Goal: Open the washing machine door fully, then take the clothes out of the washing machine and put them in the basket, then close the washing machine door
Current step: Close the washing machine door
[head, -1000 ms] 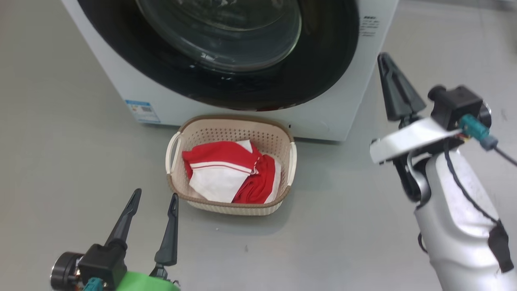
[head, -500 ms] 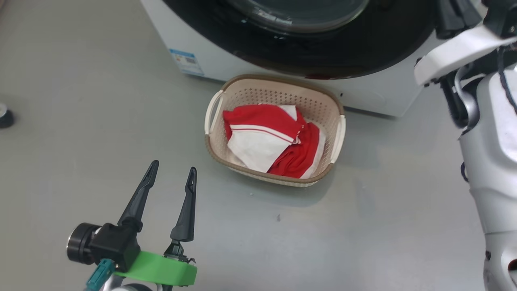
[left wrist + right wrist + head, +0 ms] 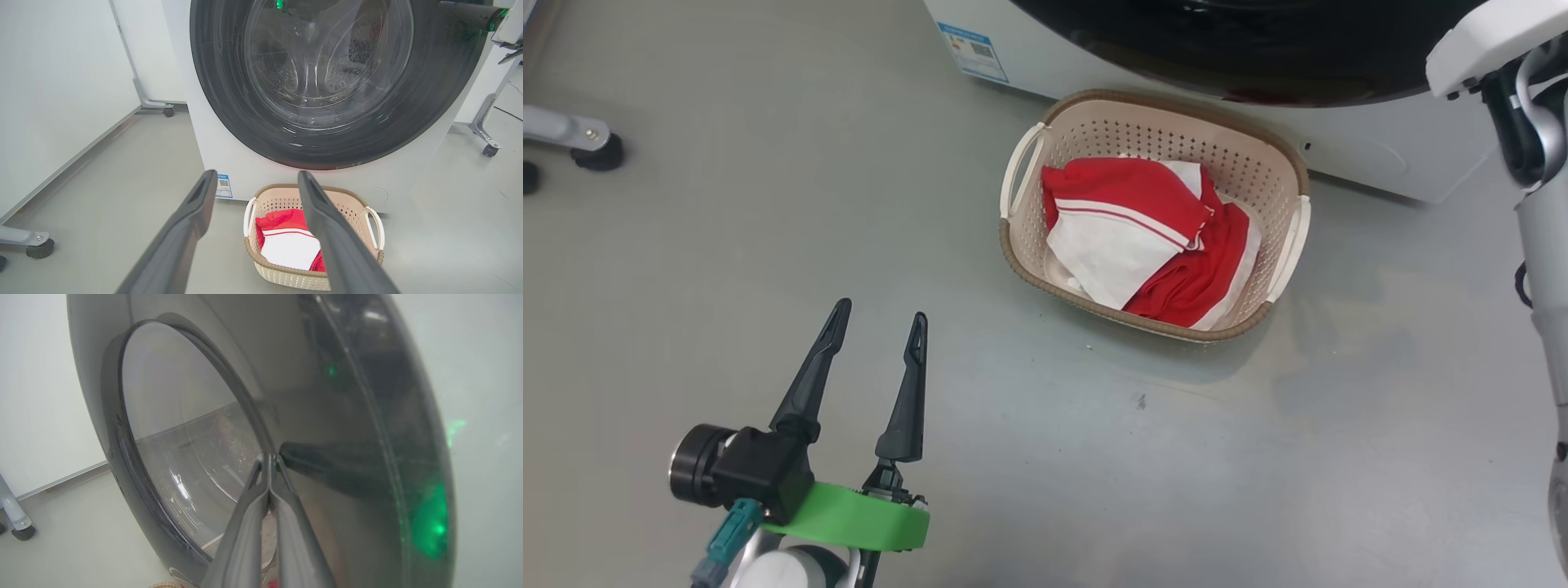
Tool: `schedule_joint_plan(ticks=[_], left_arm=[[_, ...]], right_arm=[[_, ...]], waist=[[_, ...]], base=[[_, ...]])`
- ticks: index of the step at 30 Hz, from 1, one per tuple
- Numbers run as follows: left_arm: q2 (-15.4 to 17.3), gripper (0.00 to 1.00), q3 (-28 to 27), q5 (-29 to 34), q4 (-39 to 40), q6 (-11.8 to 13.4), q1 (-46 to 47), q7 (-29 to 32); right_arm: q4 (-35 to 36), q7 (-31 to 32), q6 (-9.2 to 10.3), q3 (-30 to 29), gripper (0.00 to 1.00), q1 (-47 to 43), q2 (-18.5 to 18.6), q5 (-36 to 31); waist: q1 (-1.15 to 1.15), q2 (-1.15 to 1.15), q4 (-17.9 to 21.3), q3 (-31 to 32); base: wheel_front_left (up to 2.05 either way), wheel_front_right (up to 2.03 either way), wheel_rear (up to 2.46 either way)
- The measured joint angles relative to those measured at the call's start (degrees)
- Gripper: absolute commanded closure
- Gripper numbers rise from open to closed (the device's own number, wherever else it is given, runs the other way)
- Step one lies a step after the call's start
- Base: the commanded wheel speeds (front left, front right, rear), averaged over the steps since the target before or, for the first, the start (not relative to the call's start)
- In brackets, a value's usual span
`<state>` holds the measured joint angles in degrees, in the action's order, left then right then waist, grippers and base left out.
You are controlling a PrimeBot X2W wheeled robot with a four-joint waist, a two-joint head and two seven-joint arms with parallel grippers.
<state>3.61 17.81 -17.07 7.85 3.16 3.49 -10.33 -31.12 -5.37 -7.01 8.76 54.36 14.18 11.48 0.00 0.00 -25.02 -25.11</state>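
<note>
The washing machine (image 3: 1356,155) is white, and its black-rimmed washing machine door (image 3: 229,94) lies against its front, with the steel drum showing through the glass. On the floor before it stands the cream basket (image 3: 1045,282), holding the red-and-white clothes (image 3: 1127,220). My left gripper (image 3: 880,314) hovers open and empty over the floor, left of the basket and nearer to me. In the left wrist view its fingers (image 3: 196,208) frame the basket (image 3: 282,277) and the clothes (image 3: 288,245). My right gripper (image 3: 268,457) is shut, its tips against the door's glossy rim (image 3: 327,416).
A caster foot of a wheeled stand (image 3: 596,151) sits at the far left of the grey floor. A white panel on casters (image 3: 61,81) stands left of the machine, and another caster leg (image 3: 488,150) is to its right. Open floor lies around the basket.
The head camera has swung, so the machine and basket now sit higher and further right in the picture, and the right gripper's fingers have left it. Both grippers keep their states.
</note>
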Motion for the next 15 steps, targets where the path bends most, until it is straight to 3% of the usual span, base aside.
schedule_joint_plan(ticks=[15], left_arm=[[-0.5,0.0,0.9,0.0,-2.8,-0.2,2.1,-1.4]], right_arm=[[-6.2,-4.1,-0.45,-2.6,1.0,4.2,0.5,0.6]], waist=[[0.0,0.0,-1.3,-1.4]], base=[[0.0,0.0,0.0]])
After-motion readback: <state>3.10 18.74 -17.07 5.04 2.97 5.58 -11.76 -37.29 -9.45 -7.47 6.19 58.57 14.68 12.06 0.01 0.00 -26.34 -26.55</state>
